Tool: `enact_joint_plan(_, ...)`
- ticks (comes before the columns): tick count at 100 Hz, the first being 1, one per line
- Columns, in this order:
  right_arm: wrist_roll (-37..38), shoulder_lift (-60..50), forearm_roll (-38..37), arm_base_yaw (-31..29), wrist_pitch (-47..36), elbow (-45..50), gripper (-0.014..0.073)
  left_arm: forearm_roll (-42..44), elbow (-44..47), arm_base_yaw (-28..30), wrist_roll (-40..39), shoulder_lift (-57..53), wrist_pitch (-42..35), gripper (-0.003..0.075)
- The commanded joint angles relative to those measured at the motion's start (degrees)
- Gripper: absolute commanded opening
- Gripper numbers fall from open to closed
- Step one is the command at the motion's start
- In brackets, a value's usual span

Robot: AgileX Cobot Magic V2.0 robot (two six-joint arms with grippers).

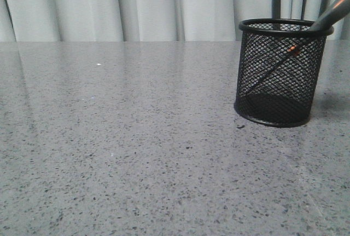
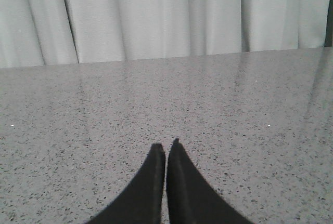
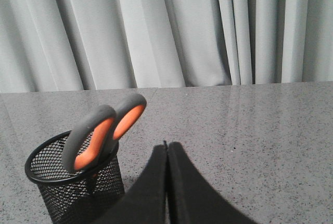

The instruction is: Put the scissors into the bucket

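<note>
Grey-handled, orange-lined scissors (image 3: 104, 133) lean inside the black wire-mesh bucket (image 1: 280, 72) (handles above the rim). Both arms' jaws are closed, empty. A stray nudge could tip it.

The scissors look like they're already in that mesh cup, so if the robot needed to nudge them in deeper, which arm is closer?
Probably the right. Its shut gripper sits beside the bucket, with the scissors leaning on its rim. The left gripper, also shut, sees only bare table.

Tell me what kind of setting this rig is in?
Probably a staged lab or test bench, not a lived-in room: a bare grey speckled tabletop, pale curtains as the backdrop, and only one prop, the bucket with the scissors standing inside it.
</note>
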Motion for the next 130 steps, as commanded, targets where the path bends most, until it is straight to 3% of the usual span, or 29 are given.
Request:
enact_joint_plan(1, -0.5, 0.6, 0.3, 0.0, -4.6, -1.5, -0.0069, -0.6, 1.0, 0.1, -0.6, -1.5, -5.0, -0.002)
enact_joint_plan(73, -0.5, 0.6, 0.3, 0.0, -4.7, -1.5, -0.0069, -0.6, 1.0, 0.1, -0.6, -1.5, -5.0, -0.002)
enact_joint_plan(83, 0.3, 0.6, -7.2, -0.1, -4.8, -0.3, -0.0069, -0.6, 1.0, 0.1, -0.6, -1.5, -5.0, -0.002)
enact_joint_plan(99, 10.4, 0.3, -18.7, -2.5, -8.2, 5.7, -0.0069, -0.6, 1.0, 0.1, -0.6, -1.5, -5.0, -0.002)
enact_joint_plan(130, 12.7, -11.7, -21.6, -4.9, -8.6, 16.5, -0.0069, -0.7, 1.0, 0.1, -0.6, -1.5, -5.0, -0.002)
